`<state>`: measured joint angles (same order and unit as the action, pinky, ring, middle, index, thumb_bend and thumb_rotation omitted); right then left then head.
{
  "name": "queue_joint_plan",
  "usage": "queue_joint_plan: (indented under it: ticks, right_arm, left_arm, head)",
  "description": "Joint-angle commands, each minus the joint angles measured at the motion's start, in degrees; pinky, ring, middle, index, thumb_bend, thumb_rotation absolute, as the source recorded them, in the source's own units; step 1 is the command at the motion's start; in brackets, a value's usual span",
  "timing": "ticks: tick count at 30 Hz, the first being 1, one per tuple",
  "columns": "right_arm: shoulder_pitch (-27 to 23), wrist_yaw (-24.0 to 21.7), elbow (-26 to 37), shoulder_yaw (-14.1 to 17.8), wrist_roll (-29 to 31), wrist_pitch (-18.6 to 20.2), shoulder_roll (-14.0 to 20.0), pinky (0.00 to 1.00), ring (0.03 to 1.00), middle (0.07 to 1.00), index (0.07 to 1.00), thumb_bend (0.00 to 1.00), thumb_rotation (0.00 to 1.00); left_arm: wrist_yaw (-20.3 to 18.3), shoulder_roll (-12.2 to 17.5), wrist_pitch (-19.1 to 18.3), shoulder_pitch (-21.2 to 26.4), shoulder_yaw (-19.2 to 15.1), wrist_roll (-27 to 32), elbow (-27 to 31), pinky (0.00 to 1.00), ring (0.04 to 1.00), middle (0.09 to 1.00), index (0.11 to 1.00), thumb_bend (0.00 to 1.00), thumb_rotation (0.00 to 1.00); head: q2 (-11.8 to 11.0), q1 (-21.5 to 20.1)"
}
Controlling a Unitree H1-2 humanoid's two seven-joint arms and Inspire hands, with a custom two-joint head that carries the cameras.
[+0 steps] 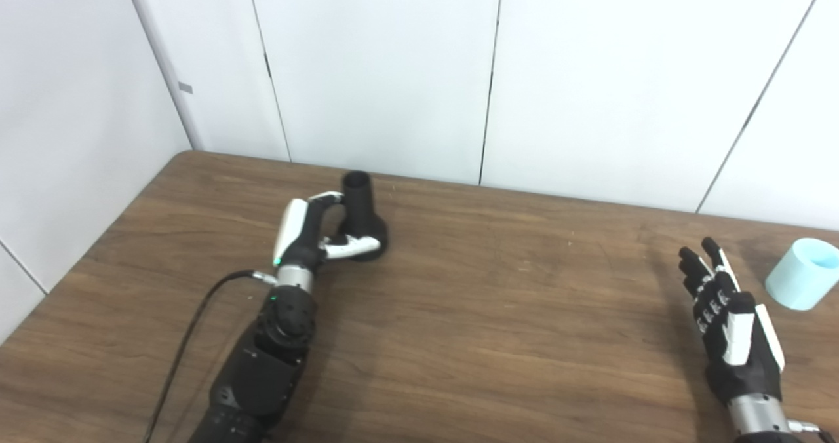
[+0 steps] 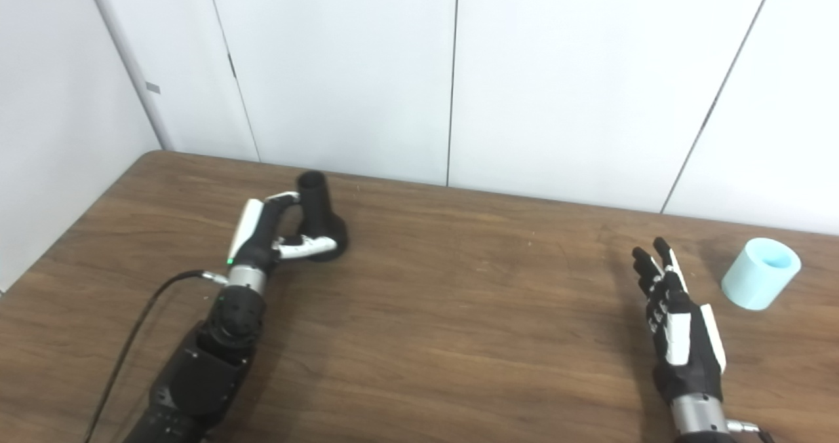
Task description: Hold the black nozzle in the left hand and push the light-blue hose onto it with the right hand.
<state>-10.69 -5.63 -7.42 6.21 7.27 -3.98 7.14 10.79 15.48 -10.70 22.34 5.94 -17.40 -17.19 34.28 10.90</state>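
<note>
Right hand (image 1: 731,318) spread empty beside one hose (image 1: 803,273); left hand (image 1: 308,236) loosely curls around one nozzle (image 1: 362,217).

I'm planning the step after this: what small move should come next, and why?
Probably close the left hand on the black nozzle: its fingers curl around the upright nozzle but look not yet clamped. The right hand is open, short of the light-blue hose.

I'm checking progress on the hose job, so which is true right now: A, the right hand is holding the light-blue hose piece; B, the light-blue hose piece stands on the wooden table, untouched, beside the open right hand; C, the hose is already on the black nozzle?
B: the short light-blue cylindrical hose piece stands alone on the brown wooden table, apart from the open right hand.
</note>
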Motion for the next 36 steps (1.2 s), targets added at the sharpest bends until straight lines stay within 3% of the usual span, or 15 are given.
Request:
queue_joint_plan:
  ticks: [1,10,20,28,36]
  right_arm:
    - [2.08,0.58,-0.25,-0.26,0.13,0.23,-1.01,0.99,0.959,0.919,0.991,0.76,1.00]
    - [2.78,1.96,3.33,-1.12,-1.07,3.17,-2.68,1.00,0.947,0.910,0.993,0.80,1.00]
    - [3.39,4.36,7.06,-2.89,-3.67,5.81,-5.36,1.00,0.943,0.896,0.996,0.74,1.00]
    - [2.93,7.05,7.33,-4.54,-6.11,6.21,-7.63,0.99,0.923,0.879,0.975,0.75,1.00]
    - [2.69,9.57,7.26,-5.26,-8.16,6.42,-9.61,0.91,0.893,0.853,0.958,0.75,1.00]
  left_arm:
    - [-3.75,-0.92,-3.37,-2.50,3.12,-2.33,-0.38,1.00,0.938,0.767,0.482,0.52,0.08]
    - [-8.31,-3.15,-3.31,-4.76,10.59,-4.11,4.74,1.00,0.947,0.770,0.482,0.52,0.08]
    - [-15.23,-4.31,-2.36,-7.99,17.65,-3.87,9.46,1.00,0.958,0.779,0.482,0.52,0.08]
    - [-18.31,-3.02,-0.09,-10.23,18.49,-2.28,12.23,1.00,0.959,0.781,0.483,0.52,0.08]
    - [-18.31,-2.80,3.86,-11.65,18.76,-2.74,11.87,1.00,0.958,0.774,0.484,0.52,0.08]
  head:
    - [0.14,-0.54]
    - [0.96,-4.82]
    - [2.36,-11.81]
    - [2.96,-17.56]
    - [2.80,-20.43]
